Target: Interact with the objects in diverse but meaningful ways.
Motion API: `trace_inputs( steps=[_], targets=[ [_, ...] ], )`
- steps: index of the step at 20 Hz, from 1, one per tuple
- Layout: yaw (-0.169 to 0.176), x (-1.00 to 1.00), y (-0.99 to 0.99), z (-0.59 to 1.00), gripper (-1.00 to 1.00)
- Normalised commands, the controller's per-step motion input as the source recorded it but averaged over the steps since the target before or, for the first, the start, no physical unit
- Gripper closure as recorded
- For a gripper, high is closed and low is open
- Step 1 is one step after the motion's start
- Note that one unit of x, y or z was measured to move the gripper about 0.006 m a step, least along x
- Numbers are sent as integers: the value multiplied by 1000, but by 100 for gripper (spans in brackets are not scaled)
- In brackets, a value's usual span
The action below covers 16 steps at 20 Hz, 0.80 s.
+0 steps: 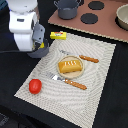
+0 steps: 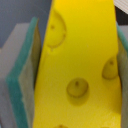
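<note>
On the striped placemat [image 1: 95,75] lie one red tomato [image 1: 35,86], one golden bread loaf [image 1: 70,65] on a small round plate [image 1: 80,72], one wooden-handled fork [image 1: 67,80] and one wooden-handled knife [image 1: 82,57]. One yellow butter block [image 1: 58,35] sits at the mat's far edge, toward the exterior view's left corner. One grey saucepan [image 1: 68,8] stands on the toy stove top [image 1: 107,25], which shows two dark round burners. A pale bowl [image 1: 123,17] is cut off at the exterior view's right edge.

The gripper [image 2: 75,65] has its two teal-padded fingers [image 2: 27,75] closed against the flat sides of one yellow holed cheese wedge [image 2: 82,55], which fills the gap between them in the wrist view; several round dimples show on its face. In the exterior view the white arm [image 1: 24,25] hangs just off the mat's edge on the exterior view's left, beside the butter, and hides the cheese.

The tomato rests near the mat's near edge, well apart from the plate. The fork lies just beside the plate on its near side, the knife just beyond it. The mat's near right part in the exterior view is bare.
</note>
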Motion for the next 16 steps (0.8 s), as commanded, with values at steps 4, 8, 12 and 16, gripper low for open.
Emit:
trace_inputs(
  steps=[4, 8, 12, 16],
  targets=[
    [58, -414, 324, 155, 100],
    [41, -429, 129, 1, 100],
    [22, -274, 41, 0, 100],
    [17, -103, 7, 0, 100]
  ],
)
